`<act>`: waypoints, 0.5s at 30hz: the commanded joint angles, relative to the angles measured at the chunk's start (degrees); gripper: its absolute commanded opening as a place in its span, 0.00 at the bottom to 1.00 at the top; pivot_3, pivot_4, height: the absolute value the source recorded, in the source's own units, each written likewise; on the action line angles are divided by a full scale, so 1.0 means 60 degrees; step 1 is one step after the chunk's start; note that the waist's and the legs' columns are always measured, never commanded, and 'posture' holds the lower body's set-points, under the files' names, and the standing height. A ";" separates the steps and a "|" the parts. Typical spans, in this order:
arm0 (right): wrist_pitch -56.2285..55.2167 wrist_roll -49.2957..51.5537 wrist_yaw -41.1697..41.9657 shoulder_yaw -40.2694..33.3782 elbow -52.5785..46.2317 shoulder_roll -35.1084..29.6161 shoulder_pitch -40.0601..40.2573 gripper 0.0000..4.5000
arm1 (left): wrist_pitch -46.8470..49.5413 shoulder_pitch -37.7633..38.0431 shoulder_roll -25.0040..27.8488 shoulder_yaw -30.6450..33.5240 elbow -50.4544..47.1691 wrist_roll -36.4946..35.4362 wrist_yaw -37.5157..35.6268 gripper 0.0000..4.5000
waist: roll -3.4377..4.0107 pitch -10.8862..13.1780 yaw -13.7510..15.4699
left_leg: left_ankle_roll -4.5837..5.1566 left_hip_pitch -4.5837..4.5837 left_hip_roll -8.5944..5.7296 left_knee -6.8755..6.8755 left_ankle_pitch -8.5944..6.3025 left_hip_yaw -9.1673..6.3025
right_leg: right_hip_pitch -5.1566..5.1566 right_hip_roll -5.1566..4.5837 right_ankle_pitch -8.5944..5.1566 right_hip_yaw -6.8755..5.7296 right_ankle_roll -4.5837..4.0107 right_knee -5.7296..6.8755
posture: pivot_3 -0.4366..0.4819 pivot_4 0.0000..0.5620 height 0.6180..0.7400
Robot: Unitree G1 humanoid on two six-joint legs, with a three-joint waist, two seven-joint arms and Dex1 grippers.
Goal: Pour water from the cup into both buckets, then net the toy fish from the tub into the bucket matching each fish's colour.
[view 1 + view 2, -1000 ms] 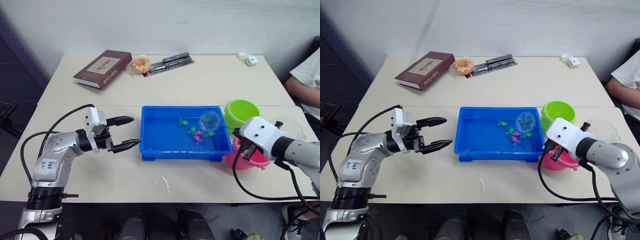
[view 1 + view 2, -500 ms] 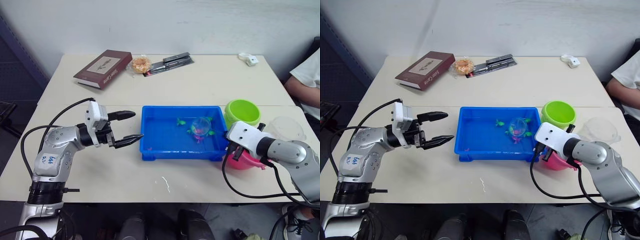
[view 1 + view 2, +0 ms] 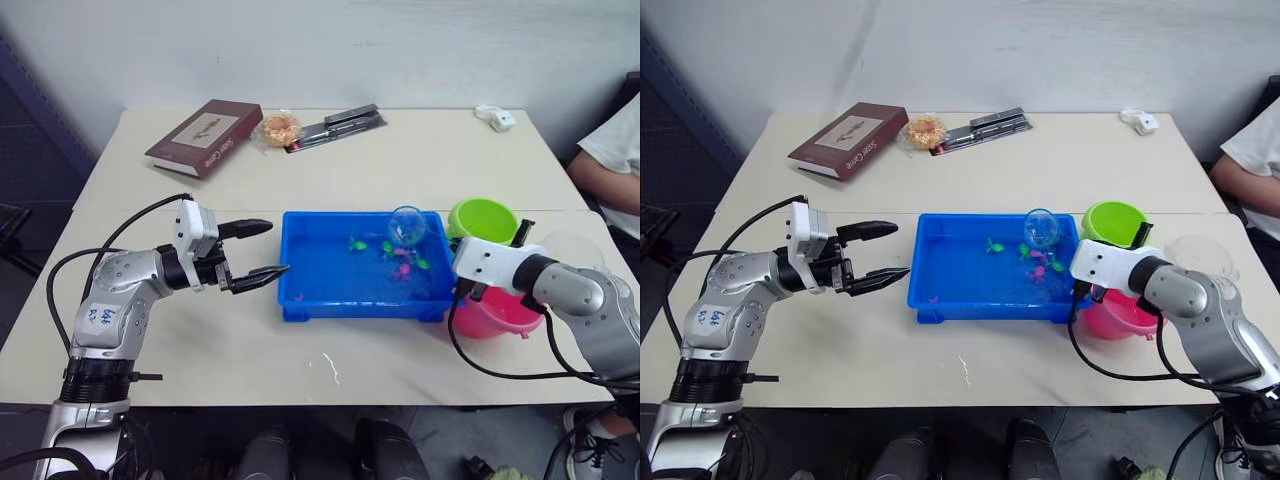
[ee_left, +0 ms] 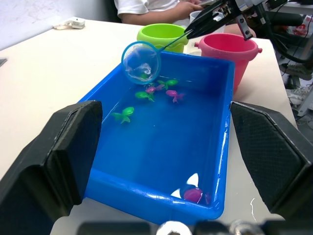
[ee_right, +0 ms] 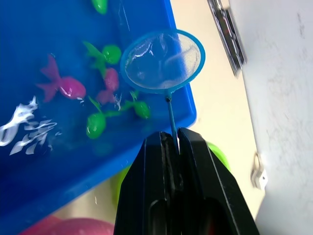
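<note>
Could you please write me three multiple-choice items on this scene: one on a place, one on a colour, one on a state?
1. Where is the net's hoop?
A. on the book
B. above the tub's far side
C. inside the pink bucket

2. What colour is the bucket farther from the robot?
A. lime green
B. pink
C. blue

3. How is the left gripper?
A. shut on the cup
B. shut on the tub's rim
C. open, holding nothing

Answers: 1 B, the hoop hangs over the fish; 2 A, the pink bucket sits nearer; 3 C, its fingers are spread beside the tub.
</note>
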 commanded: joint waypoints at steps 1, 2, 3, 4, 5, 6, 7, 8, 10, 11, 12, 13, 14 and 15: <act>-0.0282 -0.0109 0.0237 -0.0817 -0.0607 -0.0408 0.0238 0.00 | -0.0152 -0.0068 0.0024 0.0085 -0.0205 -0.0038 -0.0008 0.99 | 0.0000 0.0000 0.0009 | 0.0000 -0.0001 -0.0001 0.0000 0.0000 -0.0001 | 0.0000 -0.0001 0.0000 -0.0001 0.0000 0.0000 | 0.48 0.27 1.00; -0.0305 -0.0302 0.0264 -0.0886 -0.0620 -0.0559 0.0343 0.00 | -0.0157 -0.0061 0.0024 0.0090 -0.0195 -0.0038 -0.0007 0.99 | 0.0000 0.0000 0.0012 | 0.0000 -0.0001 0.0000 0.0000 0.0000 -0.0002 | 0.0001 -0.0001 0.0000 -0.0002 0.0000 -0.0001 | 0.48 0.27 1.00; -0.0338 -0.0468 0.0272 -0.0937 -0.0608 -0.0658 0.0426 0.00 | -0.0164 -0.0065 0.0019 0.0087 -0.0178 -0.0033 -0.0005 0.99 | 0.0000 0.0000 0.0016 | 0.0000 -0.0002 -0.0001 0.0000 0.0000 -0.0002 | 0.0000 -0.0002 0.0000 -0.0002 0.0000 -0.0001 | 0.48 0.27 1.00; -0.0338 -0.0540 0.0348 -0.0956 -0.0608 -0.0740 0.0503 0.00 | -0.0174 -0.0081 0.0012 0.0082 -0.0146 -0.0026 -0.0008 0.99 | 0.0000 0.0000 0.0010 | 0.0000 -0.0002 -0.0001 0.0000 0.0000 -0.0003 | 0.0001 -0.0003 0.0000 -0.0003 0.0000 -0.0001 | 0.48 0.27 1.00; -0.0276 -0.0633 0.0394 -0.0989 -0.0635 -0.0815 0.0607 0.00 | -0.0186 -0.0098 -0.0005 0.0071 -0.0125 -0.0019 -0.0004 0.99 | 0.0000 0.0000 -0.0001 | 0.0000 -0.0002 0.0000 0.0000 0.0000 -0.0003 | 0.0001 -0.0002 0.0000 -0.0002 0.0000 -0.0002 | 0.48 0.27 1.00; -0.0233 -0.0691 0.0442 -0.1022 -0.0661 -0.0844 0.0679 0.00 | -0.0193 -0.0108 -0.0016 0.0063 -0.0115 -0.0015 0.0000 0.99 | 0.0000 0.0000 -0.0005 | 0.0000 -0.0002 0.0000 0.0000 0.0000 -0.0002 | 0.0001 -0.0002 0.0000 -0.0002 0.0000 -0.0001 | 0.48 0.27 1.00; -0.0164 -0.0709 0.0550 -0.1022 -0.0705 -0.0860 0.0749 0.00 | -0.0201 -0.0135 -0.0035 0.0048 -0.0093 -0.0010 0.0006 0.99 | 0.0000 0.0000 -0.0009 | 0.0000 -0.0001 0.0001 -0.0001 0.0000 -0.0002 | 0.0001 -0.0001 0.0000 -0.0002 0.0000 0.0000 | 0.48 0.27 1.00; -0.0053 -0.0773 0.0639 -0.1016 -0.0764 -0.0876 0.0843 0.00 | -0.0212 -0.0157 -0.0059 0.0035 -0.0082 -0.0010 0.0014 0.99 | 0.0000 0.0000 -0.0010 | 0.0000 -0.0001 0.0002 -0.0001 0.0000 -0.0002 | 0.0000 0.0001 0.0000 -0.0002 0.0000 0.0000 | 0.48 0.27 1.00; 0.0212 -0.0875 0.0762 -0.0964 -0.0843 -0.0812 0.0916 0.00 | -0.0245 -0.0214 -0.0104 0.0008 -0.0025 0.0008 0.0018 0.99 | 0.0000 0.0000 -0.0008 | 0.0000 -0.0001 0.0003 -0.0001 0.0000 -0.0002 | 0.0000 0.0002 0.0000 -0.0002 0.0000 0.0000 | 0.48 0.27 1.00; 0.0334 -0.1012 0.0756 -0.0921 -0.0867 -0.0790 0.0898 0.00 | -0.0260 -0.0240 -0.0122 0.0001 0.0007 0.0017 0.0013 0.99 | 0.0000 0.0000 -0.0009 | -0.0001 -0.0001 0.0002 -0.0001 0.0000 -0.0002 | 0.0000 0.0002 0.0000 -0.0002 0.0000 0.0000 | 0.48 0.27 1.00; 0.0408 -0.1171 0.0697 -0.0886 -0.0867 -0.0750 0.0839 0.00 | -0.0274 -0.0265 -0.0136 -0.0006 0.0037 0.0023 0.0007 0.99 | 0.0000 0.0000 -0.0009 | 0.0000 -0.0001 0.0002 0.0000 0.0000 -0.0001 | 0.0000 0.0001 0.0000 -0.0002 0.0000 0.0000 | 0.48 0.27 1.00; 0.0474 -0.1436 0.0673 -0.0779 -0.0857 -0.0790 0.0760 0.00 | -0.0290 -0.0292 -0.0150 -0.0015 0.0071 0.0027 0.0003 0.99 | 0.0000 0.0000 -0.0010 | 0.0000 -0.0001 0.0002 0.0000 0.0000 -0.0001 | 0.0000 0.0001 0.0000 -0.0002 0.0000 0.0000 | 0.48 0.27 1.00; 0.0461 -0.1612 0.0652 -0.0699 -0.0834 -0.0796 0.0688 0.00 | -0.0302 -0.0313 -0.0164 -0.0026 0.0096 0.0035 0.0003 0.99 | 0.0000 0.0000 -0.0010 | 0.0000 -0.0001 0.0002 0.0000 0.0000 -0.0001 | 0.0000 0.0001 0.0000 -0.0002 0.0000 0.0000 | 0.48 0.27 1.00; 0.0527 -0.1737 0.0675 -0.0632 -0.0844 -0.0780 0.0658 0.00 | -0.0311 -0.0320 -0.0176 -0.0035 0.0101 0.0038 0.0005 0.99 | 0.0000 0.0000 -0.0012 | 0.0000 -0.0001 0.0001 0.0000 0.0000 -0.0001 | 0.0000 0.0001 0.0000 -0.0002 0.0000 0.0000 | 0.48 0.27 1.00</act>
